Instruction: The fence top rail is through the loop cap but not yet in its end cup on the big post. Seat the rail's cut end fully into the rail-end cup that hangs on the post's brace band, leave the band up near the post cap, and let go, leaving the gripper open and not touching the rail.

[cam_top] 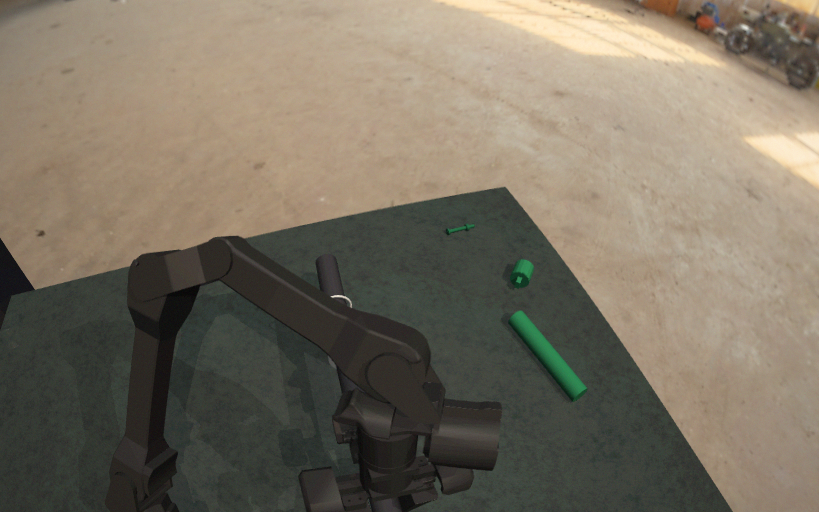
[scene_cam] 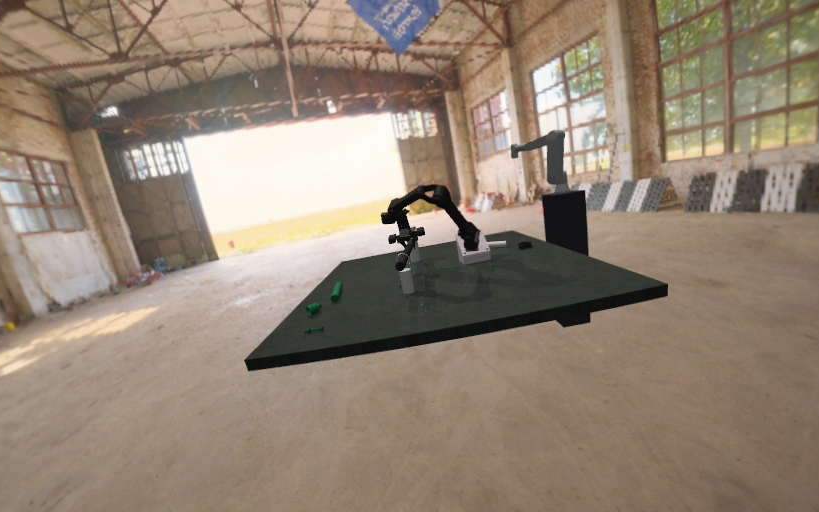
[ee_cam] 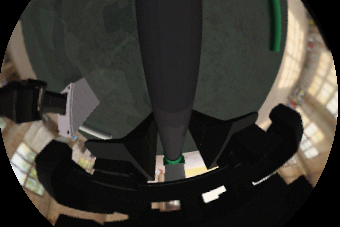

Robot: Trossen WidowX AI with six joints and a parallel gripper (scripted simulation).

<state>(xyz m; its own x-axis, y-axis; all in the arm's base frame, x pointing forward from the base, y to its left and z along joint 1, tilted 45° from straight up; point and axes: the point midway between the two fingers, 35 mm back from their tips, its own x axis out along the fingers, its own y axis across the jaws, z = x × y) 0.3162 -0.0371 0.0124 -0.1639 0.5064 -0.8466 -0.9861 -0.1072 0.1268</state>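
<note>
- The black parallel-jaw claw (cam_top: 389, 499) (scene_cam: 408, 240) (ee_cam: 169, 111) is clenched on the long, dark round rail (cam_top: 328, 273) (scene_cam: 403, 259) (ee_cam: 169, 46), probably to steer it endwise.
- The rail passes through the thin white ring of the loop cap (cam_top: 344, 297), which likely carries its far part while the claw guides the rest.
- Relative to the loop cap, one rail end sticks out beyond, away from the claw; the other runs back past the fingers.
- Its long axis follows the line from loop cap to claw. The end past the claw points towards a small green ring (ee_cam: 173, 161), presumably at the cup; whether they touch, I cannot tell.
- Seating seems unfinished; a straight push along that axis, then release, looks right. Sideways force could shift the band.
</note>
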